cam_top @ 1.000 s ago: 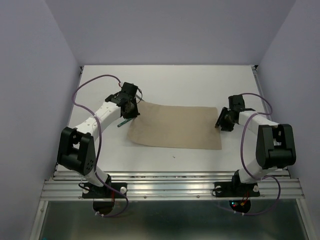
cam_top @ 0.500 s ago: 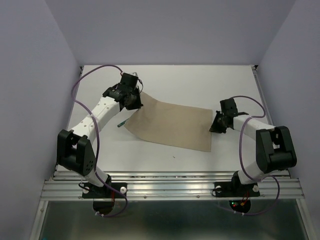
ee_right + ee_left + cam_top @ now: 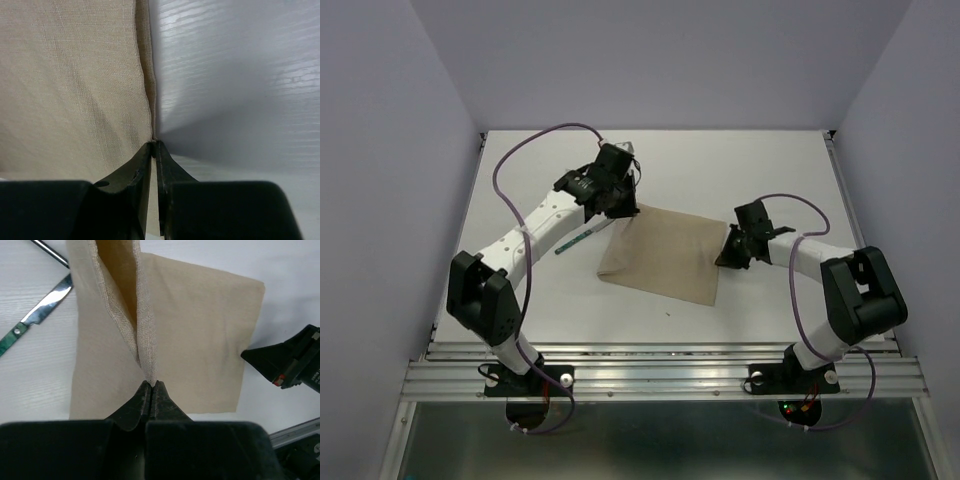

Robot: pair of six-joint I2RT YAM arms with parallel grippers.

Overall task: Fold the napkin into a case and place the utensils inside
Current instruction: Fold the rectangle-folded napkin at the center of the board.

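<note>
While both arms worked the cloth, the step in hand looked like the fold itself, well ahead of any loading. The napkin [image 3: 665, 258] lay mid-bench, mostly flat on the white bench [image 3: 740, 165] and slightly askew.

Left hand [image 3: 620, 203]: clenched on the napkin's hemmed edge at the middle of the left side. The wrist view showed the hem running straight into the closed fingertips, and the cloth there was lifted into a small tent above the rest of the sheet.

Right hand [image 3: 732, 250]: pinched on the napkin's right edge, low to the bench. Its own camera showed the hem ending between the closed tips.

Utensils: a table knife [image 3: 582, 238] with a greenish handle lay on the bench just left of the cloth, apart from it. A second slim metal shaft [image 3: 47, 252] showed beyond the knife in the left wrist view; I could not tell what kind.

Judgement: no pouch shape yet, so the task was early. The next move would call for carrying the left edge across to the right one, keeping the cloth taut so the layers land square, and clearing the knife on the left.
</note>
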